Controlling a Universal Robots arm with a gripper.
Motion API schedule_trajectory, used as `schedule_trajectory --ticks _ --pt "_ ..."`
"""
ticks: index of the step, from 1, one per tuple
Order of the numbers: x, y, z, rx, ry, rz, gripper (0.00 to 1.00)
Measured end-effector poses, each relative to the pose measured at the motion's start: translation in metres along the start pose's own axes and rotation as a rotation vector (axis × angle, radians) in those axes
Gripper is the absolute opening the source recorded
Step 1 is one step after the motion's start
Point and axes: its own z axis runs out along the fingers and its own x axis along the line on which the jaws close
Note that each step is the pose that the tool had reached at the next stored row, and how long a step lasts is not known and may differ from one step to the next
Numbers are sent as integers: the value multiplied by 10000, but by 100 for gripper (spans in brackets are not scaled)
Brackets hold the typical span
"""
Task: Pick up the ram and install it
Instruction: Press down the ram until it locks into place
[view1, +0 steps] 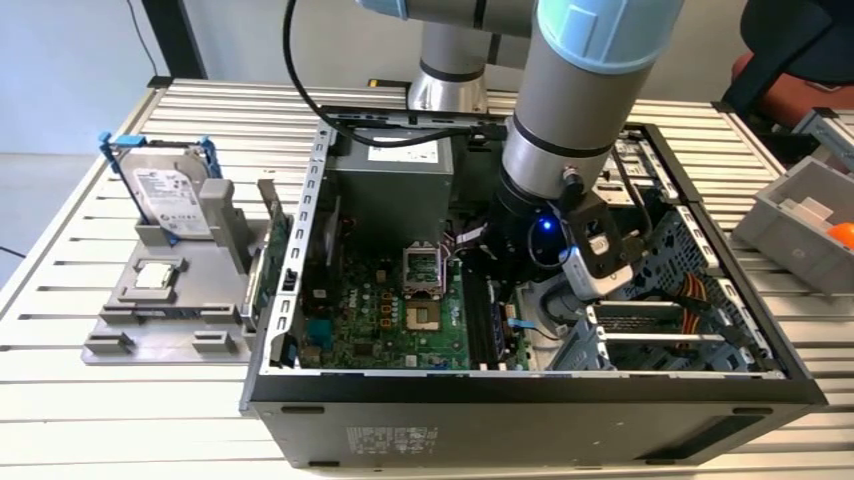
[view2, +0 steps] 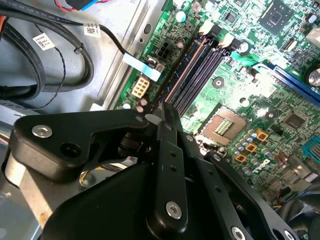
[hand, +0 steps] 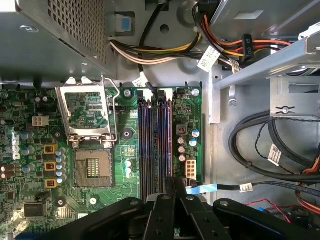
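The ram (view2: 185, 70) is a thin dark stick seen edge-on, lying along the outermost black memory slot of the green motherboard (view2: 260, 95), nearest the case's cable side. In the first wrist view the ram (hand: 168, 140) runs straight out from my fingertips. My gripper (view2: 162, 112) (hand: 173, 184) is shut on the near end of the ram, its black fingers pressed together over it. In the exterior view my arm's wrist (view1: 554, 240) reaches down into the open computer case (view1: 534, 385), above the memory slots (view1: 497, 320).
The empty processor socket (hand: 92, 167) and its raised latch plate (hand: 87, 112) lie beside the slots. The power supply (hand: 55, 35), wire bundles (hand: 260, 150) and drive cage (view1: 667, 330) crowd the case. Outside it, a grey fixture (view1: 160, 325) holds a hard drive (view1: 174, 200) and a chip (view1: 156, 275).
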Motion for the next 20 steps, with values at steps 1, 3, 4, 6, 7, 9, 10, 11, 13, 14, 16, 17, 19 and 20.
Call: schedule_trajectory --ticks 1,3,4,6,7,9,10,11,13,14,16,17,19,20 --pt "0 0 0 0 0 0 0" --pt "0 0 0 0 0 -70 0" --pt "0 0 0 -2 1 -201 0" --pt "0 0 0 -3 3 -547 0" --pt "0 0 0 -4 4 -739 0" --pt "0 0 0 -7 6 -1099 0" --pt "0 0 0 -7 6 -1244 0" --pt "0 0 0 -9 8 -1393 0" --pt "0 2 0 -10 9 -1630 0" --pt "0 3 0 -16 9 -1740 0" --pt "0 4 0 -43 10 -1987 0" --pt "0 5 0 -61 10 -2105 0" --pt "0 5 -1 -121 9 -2341 0" --pt "0 5 0 -163 7 -2453 0"
